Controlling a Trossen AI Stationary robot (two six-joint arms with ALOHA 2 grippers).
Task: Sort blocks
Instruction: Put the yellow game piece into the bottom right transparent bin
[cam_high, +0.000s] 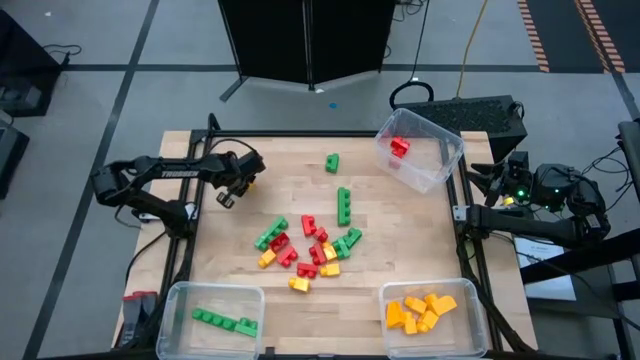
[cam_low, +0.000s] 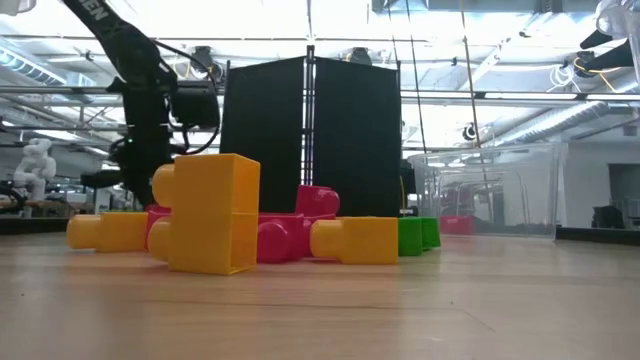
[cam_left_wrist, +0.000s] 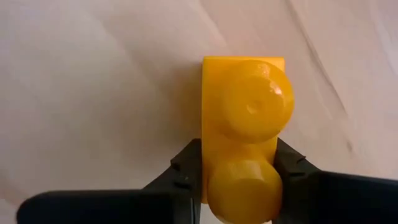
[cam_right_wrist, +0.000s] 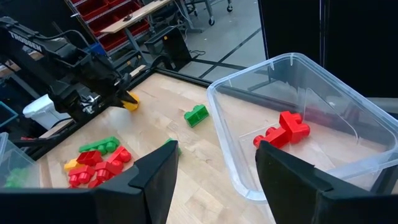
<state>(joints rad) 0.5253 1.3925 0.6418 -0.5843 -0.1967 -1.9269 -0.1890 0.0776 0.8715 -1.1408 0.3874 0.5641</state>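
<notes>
A yellow block (cam_left_wrist: 244, 134) fills the left wrist view, very close. The left hand (cam_left_wrist: 239, 177) has its two dark fingers pressed on the block's sides, so it is clamped on the block. I think it grips the narrow sides because that makes a firm hold for carrying.

In the low view, a big yellow block (cam_low: 205, 212) stands nearest, with red and green blocks behind it. The left arm hangs down farther back.

From above, the left hand (cam_high: 226, 196) is at about nine o'clock on the worktop (cam_high: 300, 310), and a bit of yellow shows at its tip. The pile of blocks (cam_high: 308, 248) lies in the middle, with red, green and yellow mixed together. Two green blocks lie apart near twelve o'clock. A clear bin (cam_high: 210, 318) at seven o'clock holds only green blocks. Another bin (cam_high: 436, 318) at five o'clock holds only yellow ones. A tilted bin (cam_high: 420, 150) at one o'clock holds red ones. So each colour has its own home. I think the yellow block must go across to the five o'clock bin.

In the right wrist view, the right hand (cam_right_wrist: 214, 174) has its fingers apart and holds nothing. It waits at the three o'clock edge, looking into the red bin.
</notes>
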